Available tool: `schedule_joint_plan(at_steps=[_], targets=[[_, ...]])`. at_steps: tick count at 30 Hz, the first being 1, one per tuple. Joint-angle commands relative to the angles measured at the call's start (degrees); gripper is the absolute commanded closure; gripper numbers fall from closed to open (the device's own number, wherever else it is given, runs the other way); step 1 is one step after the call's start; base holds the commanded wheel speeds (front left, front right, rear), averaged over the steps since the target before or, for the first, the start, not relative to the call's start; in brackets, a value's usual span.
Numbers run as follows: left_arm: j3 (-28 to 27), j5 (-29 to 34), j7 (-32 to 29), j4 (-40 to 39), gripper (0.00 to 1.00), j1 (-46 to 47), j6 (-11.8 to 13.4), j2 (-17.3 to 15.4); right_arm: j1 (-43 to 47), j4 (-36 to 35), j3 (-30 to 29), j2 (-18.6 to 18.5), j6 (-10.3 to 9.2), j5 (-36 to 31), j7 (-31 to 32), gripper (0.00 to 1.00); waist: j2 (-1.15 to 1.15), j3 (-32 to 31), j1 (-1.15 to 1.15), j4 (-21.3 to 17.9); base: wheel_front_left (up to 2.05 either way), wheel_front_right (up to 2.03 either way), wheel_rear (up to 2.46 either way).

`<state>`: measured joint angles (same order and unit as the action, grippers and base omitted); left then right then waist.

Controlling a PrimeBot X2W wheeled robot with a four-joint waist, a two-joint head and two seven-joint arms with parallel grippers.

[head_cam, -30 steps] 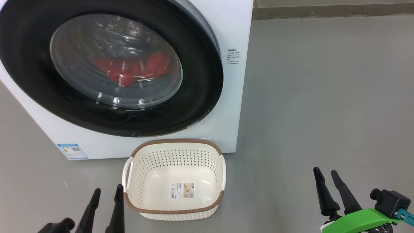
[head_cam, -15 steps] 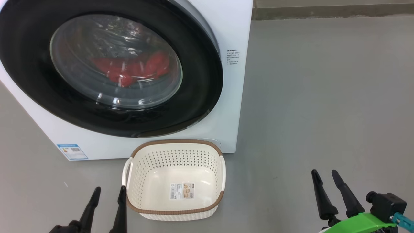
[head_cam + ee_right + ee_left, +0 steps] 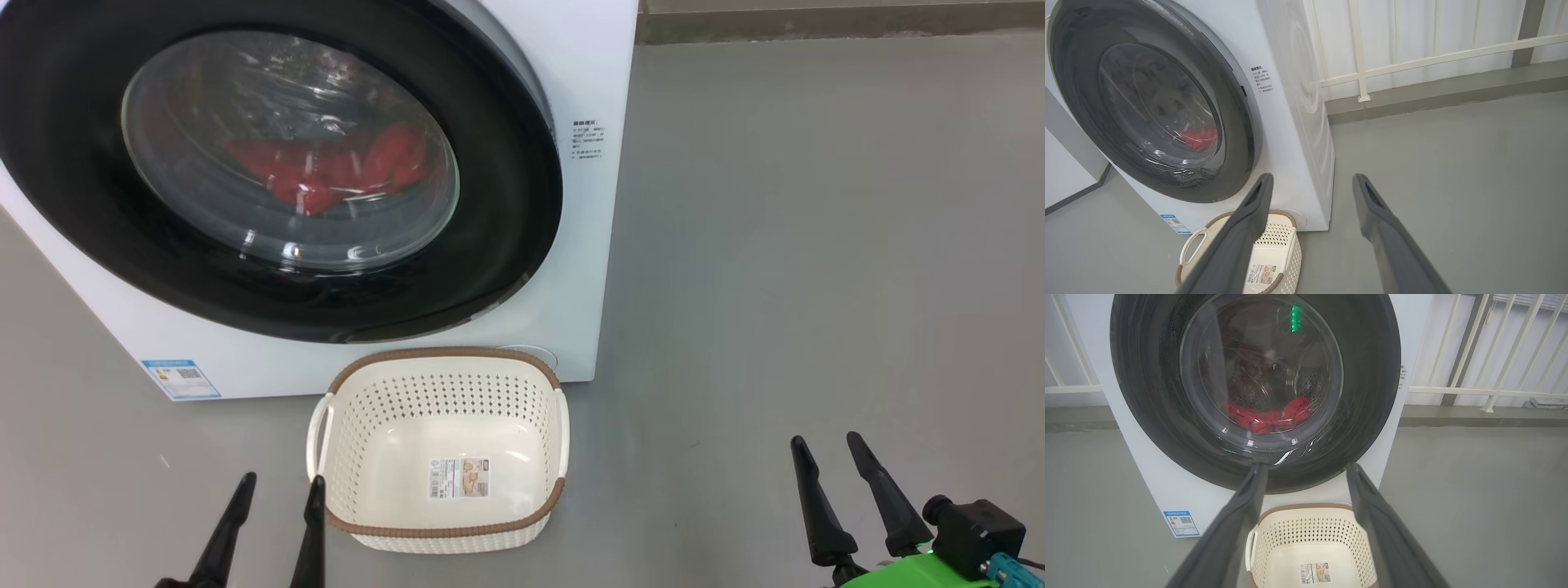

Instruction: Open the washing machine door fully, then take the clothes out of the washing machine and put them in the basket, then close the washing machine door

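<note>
Since my head camera's picture has slid up a tiny bit from a second ago, I think the camera moved and the things did not. The smooth grey floor (image 3: 816, 245) is under it all. The big white boxy washing machine (image 3: 596, 269) stands on it, just as before. Its large round door with the wide shiny black rim (image 3: 506, 204) is shut flat against the front. Through the clear glass bowl in the middle I see the bright red soft clothes (image 3: 326, 167) lying low inside the drum.

The small cream plastic basket with little holes and a brown rim (image 3: 445, 531) sits on the floor right in front of the machine, below the bottom of the door. A paper label shows on its bottom. It sits where it sat before.

My left gripper (image 3: 282, 478) is at the lower left, just beside the basket. Its two long dark fingers are spread apart with nothing between them. It has slid a little toward the basket, and its inner finger now shows in front of the white side handle. I cannot tell if they touch.

My right gripper (image 3: 824, 438) is at the lower right, well apart from the basket. Its fingers are spread too and hold nothing. It has sunk a bit lower, so less of its green part shows.

The small blue sticker (image 3: 181, 378) is at the machine's bottom left corner.
</note>
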<state>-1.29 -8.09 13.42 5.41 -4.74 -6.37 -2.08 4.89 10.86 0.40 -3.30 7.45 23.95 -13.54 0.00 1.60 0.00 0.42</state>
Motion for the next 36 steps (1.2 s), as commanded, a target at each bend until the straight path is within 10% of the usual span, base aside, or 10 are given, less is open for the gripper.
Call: schedule_joint_plan(at_steps=[1, 19, 20, 22, 36], targets=[[-1.8, 1.5, 1.0, -1.7, 0.0, 0.7, -0.1, -0.8, -0.6, -1.8, 1.0, -0.7, 0.03, -1.3, -0.9, 0.0, 0.0, 0.0, 0.0, 0.0, 0.0, 0.0, 0.0], [-2.2, 1.2, 1.6, 0.1, 0.0, 0.8, -0.6, -0.8, -0.5, -2.2, 0.6, 0.0, 0.03, -2.6, -1.5, 0.0, 0.0, -0.4, 0.0, 0.0, 0.0, 0.0, 0.0], [-2.1, 1.1, 1.6, 0.0, 0.0, 0.8, -0.6, -0.8, -0.6, -2.3, 0.7, 0.0, 0.03, -2.1, -1.5, 0.2, 0.0, -0.4, 0.0, 0.0, 0.0, 0.0, 0.0], [-2.1, 1.0, 1.6, -0.1, 0.0, 1.0, -0.7, -0.8, -1.3, -2.4, 1.1, 0.1, 0.03, -1.2, -1.5, 0.95, 0.0, -0.2, 0.0, 0.0, 0.0, 0.0, 0.0], [0.1, -0.4, 1.6, 0.1, 0.0, 4.1, -0.7, -0.8, -18.0, -2.4, 2.4, 0.4, 0.03, 6.8, -1.5, 1.0, 0.0, 3.9, 0.0, 2.2, 0.0, 0.0, 0.0]])
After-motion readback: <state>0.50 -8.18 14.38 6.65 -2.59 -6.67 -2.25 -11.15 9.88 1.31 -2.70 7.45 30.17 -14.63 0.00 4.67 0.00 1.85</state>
